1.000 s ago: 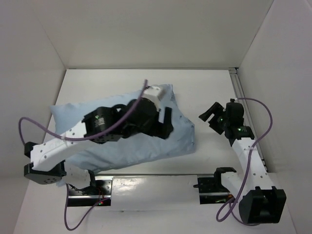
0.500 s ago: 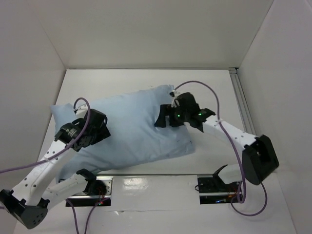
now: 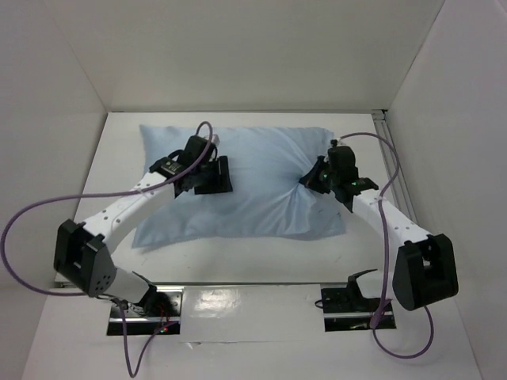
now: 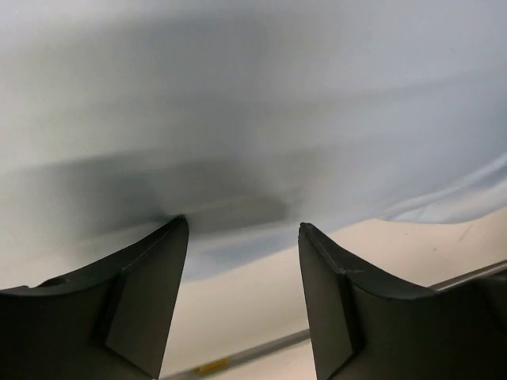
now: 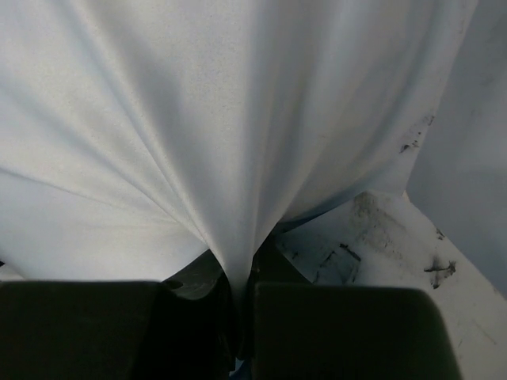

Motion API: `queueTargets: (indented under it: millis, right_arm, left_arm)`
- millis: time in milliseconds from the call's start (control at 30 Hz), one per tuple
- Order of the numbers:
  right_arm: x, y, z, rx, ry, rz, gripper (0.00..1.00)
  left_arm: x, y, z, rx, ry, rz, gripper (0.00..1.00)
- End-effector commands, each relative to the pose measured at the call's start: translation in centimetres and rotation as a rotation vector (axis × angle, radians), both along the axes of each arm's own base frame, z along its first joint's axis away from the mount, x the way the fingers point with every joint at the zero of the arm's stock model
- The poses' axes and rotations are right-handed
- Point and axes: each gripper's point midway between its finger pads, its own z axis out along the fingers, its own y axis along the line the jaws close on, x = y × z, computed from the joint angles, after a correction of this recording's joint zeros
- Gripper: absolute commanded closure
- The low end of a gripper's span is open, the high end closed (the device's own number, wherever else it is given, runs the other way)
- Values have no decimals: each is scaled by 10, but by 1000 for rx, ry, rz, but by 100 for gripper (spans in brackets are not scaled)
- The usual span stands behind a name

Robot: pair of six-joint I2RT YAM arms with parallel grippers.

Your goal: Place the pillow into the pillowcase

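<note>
The light blue pillowcase (image 3: 261, 194) lies plump and nearly square across the middle of the table. The pillow is hidden; no white cushion shows. My left gripper (image 3: 220, 176) moves above the left part of the pillowcase, open; in the left wrist view its fingers (image 4: 150, 269) stand apart, with one tip over the blue cloth (image 4: 253, 103) and bare table between them. My right gripper (image 3: 311, 180) is at the right part of the pillowcase, shut on a gathered pinch of its cloth (image 5: 214, 142), which fans out from the jaws of the right gripper (image 5: 242, 273).
White walls close in the table at the back and both sides. A metal rail (image 3: 394, 170) runs along the right edge. A shiny mounting plate (image 3: 253, 297) spans the near edge between the arm bases. Purple cables (image 3: 24, 229) loop beside both arms.
The pillowcase has shifted toward the back and lies straighter. My left gripper moved from its left end further in over its left part. My right gripper moved right and shut on the cloth.
</note>
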Motion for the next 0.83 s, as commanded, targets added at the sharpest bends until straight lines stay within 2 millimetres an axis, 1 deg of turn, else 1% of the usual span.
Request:
queueTargets:
  millis: [0, 33, 67, 100, 133, 167, 200, 233, 267, 300, 333, 367, 433, 467, 500, 533, 600, 633, 667, 700, 733, 767, 800]
  right_arm:
    - [12, -54, 2, -92, -11, -183, 100]
    - [11, -57, 1, -89, 3, -186, 100]
    - [11, -60, 0, -94, 1, -183, 100]
    - [15, -63, 6, -110, -20, -166, 96]
    - [15, -70, 13, -132, -8, -180, 81]
    - [15, -79, 21, -156, -13, -200, 37]
    - [20, -84, 47, -180, -65, -213, 19]
    - [14, -99, 52, -235, -43, -271, 8]
    - [12, -107, 63, -266, -56, -295, 0]
    - [12, -112, 88, -282, -105, -316, 0]
    - [6, -122, 94, -314, -98, -353, 0]
    - [3, -127, 102, -334, -109, -365, 0]
    - [-7, -134, 123, -355, -138, -391, 0]
    - [-10, -142, 128, -384, -144, -418, 0]
    - [-15, -146, 136, -389, -159, -434, 0]
    - [-19, -149, 141, -405, -163, -443, 0]
    - [-26, -157, 146, -427, -162, -473, 0]
    - [-30, -159, 153, -428, -176, -485, 0]
    - [-34, -163, 151, -446, -160, -497, 0]
    - [-36, -163, 160, -436, -185, -504, 0]
    - [-42, -166, 165, -436, -200, -516, 0]
    - [-44, -166, 167, -439, -211, -514, 0]
    - [-47, -169, 166, -445, -214, -524, 0]
  left_arm:
    - [34, -41, 26, -68, -111, -125, 29]
    - [37, -47, 28, -66, -118, -142, 29]
    - [40, -51, 31, -74, -114, -150, 27]
    - [44, -58, 46, -81, -142, -166, 24]
    - [40, -57, 49, -74, -130, -182, 20]
    - [34, -63, 54, -65, -133, -199, 12]
    - [29, -62, 70, -59, -153, -196, 9]
    - [22, -58, 89, -63, -197, -200, 6]
    - [20, -51, 100, -56, -221, -182, 4]
    - [15, -50, 116, -63, -252, -182, 1]
    - [11, -44, 127, -56, -276, -179, 1]
    - [2, -32, 143, -52, -305, -157, 0]
    - [-7, -20, 163, -52, -352, -142, 0]
    - [-11, -13, 170, -42, -376, -138, 0]
    - [-21, -6, 184, -65, -414, -135, 0]
    - [-24, 1, 192, -62, -444, -124, 0]
    - [-33, 13, 198, -54, -478, -105, 0]
    - [-42, 22, 205, -64, -508, -93, 0]
    - [-46, 27, 208, -67, -522, -84, 0]
    - [-49, 32, 209, -58, -538, -81, 0]
    - [-52, 34, 212, -66, -552, -79, 0]
    - [-59, 42, 213, -63, -572, -73, 0]
    - [-61, 44, 215, -70, -583, -72, 0]
